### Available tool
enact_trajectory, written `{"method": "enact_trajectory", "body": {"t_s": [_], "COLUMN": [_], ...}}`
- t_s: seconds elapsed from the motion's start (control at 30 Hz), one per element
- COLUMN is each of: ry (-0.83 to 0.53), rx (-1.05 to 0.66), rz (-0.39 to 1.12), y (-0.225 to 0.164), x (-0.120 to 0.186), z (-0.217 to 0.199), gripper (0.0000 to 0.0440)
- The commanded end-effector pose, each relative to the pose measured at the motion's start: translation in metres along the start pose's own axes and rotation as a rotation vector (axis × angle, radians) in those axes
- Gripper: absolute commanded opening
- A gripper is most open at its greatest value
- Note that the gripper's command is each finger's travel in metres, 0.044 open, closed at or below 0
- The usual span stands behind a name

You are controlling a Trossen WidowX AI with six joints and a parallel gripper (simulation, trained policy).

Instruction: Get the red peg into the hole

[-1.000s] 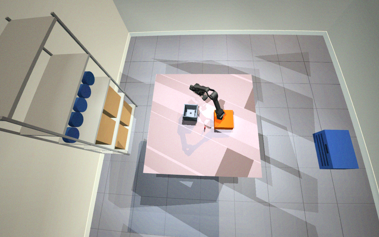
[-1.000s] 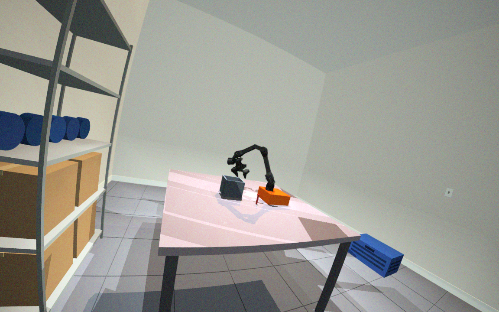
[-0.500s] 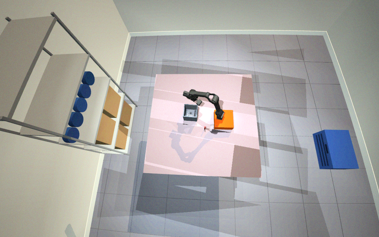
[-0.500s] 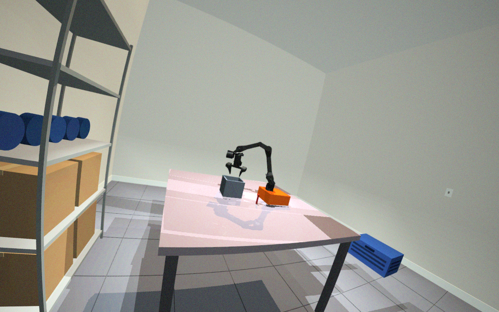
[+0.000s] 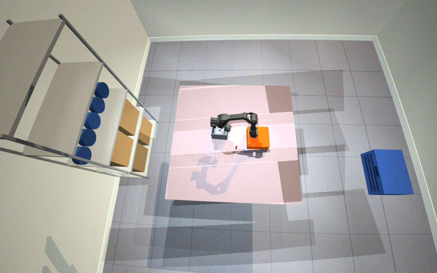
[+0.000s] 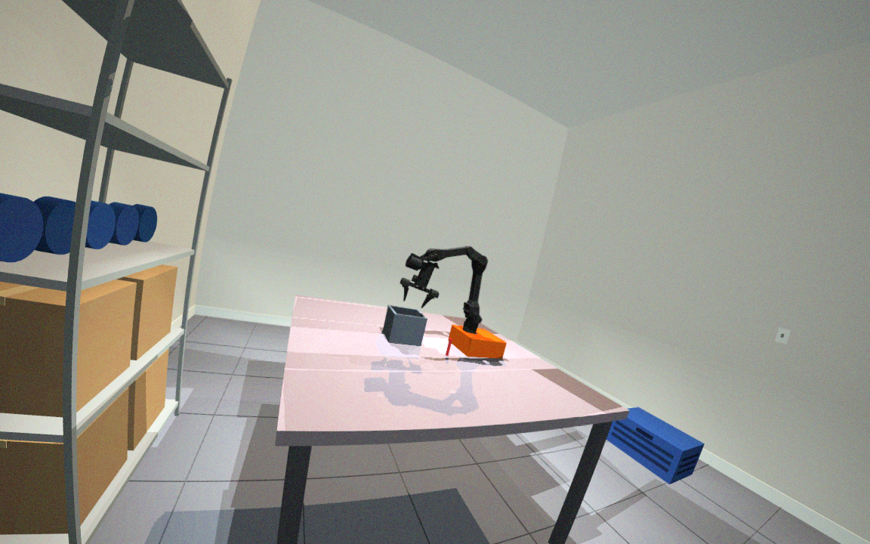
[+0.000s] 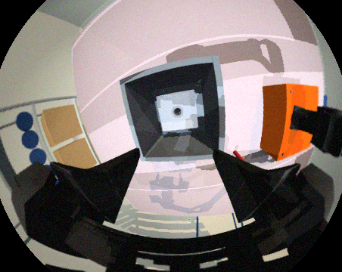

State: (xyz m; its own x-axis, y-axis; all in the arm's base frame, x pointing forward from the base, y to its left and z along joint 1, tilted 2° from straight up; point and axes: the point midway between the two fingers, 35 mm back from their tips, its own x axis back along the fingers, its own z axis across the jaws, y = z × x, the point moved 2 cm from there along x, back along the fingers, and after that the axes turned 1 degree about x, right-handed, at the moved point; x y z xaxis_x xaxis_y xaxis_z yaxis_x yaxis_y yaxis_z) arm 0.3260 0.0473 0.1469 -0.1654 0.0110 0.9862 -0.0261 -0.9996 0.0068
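Wrist view: gripper point(image 5: 220, 126) point(image 6: 415, 303) point(image 7: 177, 153) over the near side of the open box point(image 5: 219, 137) point(image 6: 404, 326) point(image 7: 219, 94), betw. its fingers & the box interior a clear line of sight.
Jaws: released, spread wide, nothing betw. them; in ext. view the tips hang above the rim, pointing down w/ a slight tilt.
Red peg point(image 5: 236, 147) point(image 6: 448, 346) point(image 7: 238, 155): upright on the pink table point(image 5: 192, 101) point(image 6: 330, 399) point(image 7: 114, 49), outside the box, near the orange block; wrist cam gets only part of it, rest hidden behind a finger.
Box: dark grey, upright on table, open side up, apart from peg & block.
Plate point(image 7: 169, 119): pale, at box bottom; round hole point(image 7: 177, 111) near its mid., no peg in it.
Arm point(image 5: 238, 116) point(image 6: 475, 284) point(image 7: 326, 125): black, rises from the orange block point(image 5: 262, 137) point(image 6: 479, 344) point(image 7: 275, 121), bent over toward box.
Shelf unit point(image 5: 16, 57) point(image 6: 73, 304): well apart from table, w/ blue cylinders point(image 5: 92, 120) point(image 6: 12, 227) & cardboard boxes point(image 5: 121, 151) point(image 6: 103, 338).
Blue cabinet point(image 5: 393, 173) point(image 6: 661, 440): on floor, opp. side of table from shelf unit.
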Motion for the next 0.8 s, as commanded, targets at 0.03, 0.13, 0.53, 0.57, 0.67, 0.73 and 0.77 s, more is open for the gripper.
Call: {"method": "enact_trajectory", "body": {"t_s": [0.03, 0.13, 0.53, 0.57, 0.67, 0.73, 0.77], "ry": [0.0, -0.009, -0.115, -0.126, -0.158, -0.178, -0.188], "rx": [0.058, 0.09, 0.179, 0.186, 0.21, 0.225, 0.233], "rz": [0.062, 0.098, 0.158, 0.158, 0.151, 0.145, 0.141], "y": [-0.032, -0.053, -0.094, -0.095, -0.097, -0.097, -0.097], "x": [0.006, 0.01, 0.014, 0.014, 0.012, 0.01, 0.009], "z": [-0.02, -0.038, -0.118, -0.124, -0.141, -0.151, -0.156], "gripper": [0.0436, 0.0437, 0.044, 0.044, 0.044, 0.044, 0.044]}}
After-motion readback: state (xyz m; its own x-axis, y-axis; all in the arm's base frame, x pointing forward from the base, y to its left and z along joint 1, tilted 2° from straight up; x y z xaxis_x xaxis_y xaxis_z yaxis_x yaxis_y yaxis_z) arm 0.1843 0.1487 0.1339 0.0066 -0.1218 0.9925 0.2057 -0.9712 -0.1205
